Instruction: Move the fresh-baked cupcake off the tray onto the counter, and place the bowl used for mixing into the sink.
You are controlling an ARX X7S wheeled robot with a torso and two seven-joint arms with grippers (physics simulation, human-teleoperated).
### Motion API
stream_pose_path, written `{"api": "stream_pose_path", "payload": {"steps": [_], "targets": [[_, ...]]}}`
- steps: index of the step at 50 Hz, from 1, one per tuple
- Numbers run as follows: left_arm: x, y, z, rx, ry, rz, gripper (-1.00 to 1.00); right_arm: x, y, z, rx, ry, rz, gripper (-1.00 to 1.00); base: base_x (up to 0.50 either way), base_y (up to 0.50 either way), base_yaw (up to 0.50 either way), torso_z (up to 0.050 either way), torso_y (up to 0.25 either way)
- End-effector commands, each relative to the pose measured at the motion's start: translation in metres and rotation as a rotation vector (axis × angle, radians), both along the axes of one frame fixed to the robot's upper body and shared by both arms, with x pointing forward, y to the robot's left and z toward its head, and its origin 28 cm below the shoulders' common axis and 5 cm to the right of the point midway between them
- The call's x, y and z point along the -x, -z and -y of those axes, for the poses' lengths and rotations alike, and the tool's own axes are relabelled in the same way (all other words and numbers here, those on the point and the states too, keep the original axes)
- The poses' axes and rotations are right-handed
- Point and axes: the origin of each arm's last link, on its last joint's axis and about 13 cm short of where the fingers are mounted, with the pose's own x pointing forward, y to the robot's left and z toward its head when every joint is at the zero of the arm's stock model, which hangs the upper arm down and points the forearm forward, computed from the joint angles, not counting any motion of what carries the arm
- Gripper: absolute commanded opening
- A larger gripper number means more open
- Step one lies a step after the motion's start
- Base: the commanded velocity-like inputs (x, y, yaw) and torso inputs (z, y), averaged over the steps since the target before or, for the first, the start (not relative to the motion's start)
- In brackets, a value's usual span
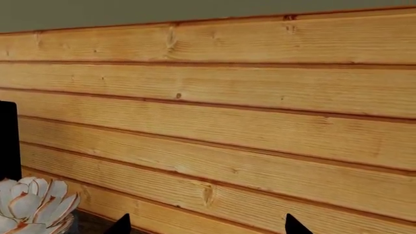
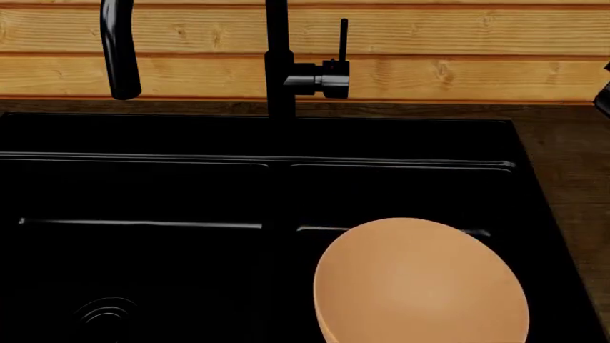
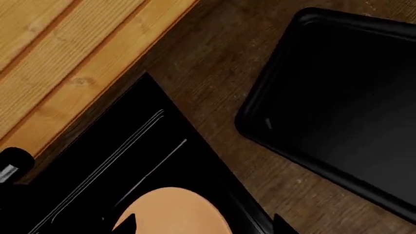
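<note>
The peach-tan bowl (image 2: 419, 282) lies inside the right basin of the black sink (image 2: 143, 186), leaning toward its near right corner. In the right wrist view my right gripper (image 3: 204, 226) hovers open above the bowl (image 3: 172, 212), one fingertip over the bowl and the other over the sink's rim (image 3: 195, 146). The black tray (image 3: 338, 107) sits on the dark wood counter (image 3: 215, 68) beside the sink; the part that shows is bare. The cupcake is out of view. My left gripper (image 1: 206, 227) is open with nothing between its fingers, and faces the pine plank wall.
A tall black faucet (image 2: 277, 61) with a side lever stands behind the sink, its spout (image 2: 116, 50) hanging over the left basin. The pine plank wall (image 2: 458, 50) backs the counter (image 2: 572, 179). A pale succulent (image 1: 32, 207) and a black upright edge (image 1: 8, 141) are near the left gripper.
</note>
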Motion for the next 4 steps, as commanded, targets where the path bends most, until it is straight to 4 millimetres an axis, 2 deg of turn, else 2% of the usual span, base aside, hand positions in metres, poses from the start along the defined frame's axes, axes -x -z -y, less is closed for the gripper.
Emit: {"api": "stream_pose_path", "payload": {"steps": [1,4], "targets": [[0.0008,-0.002,0.0008,0.01,0.01,0.011,1.0,0.0187,-0.0226,0.0103,0.029,0.098,0.101,1.0,0.0,0.0,0.0,0.0,0.0],[0.0008,-0.0023,0.0008,0.011,0.01,0.011,1.0,0.0229,-0.027,0.0094,0.035,0.105,0.113,1.0,0.0,0.0,0.0,0.0,0.0]]}}
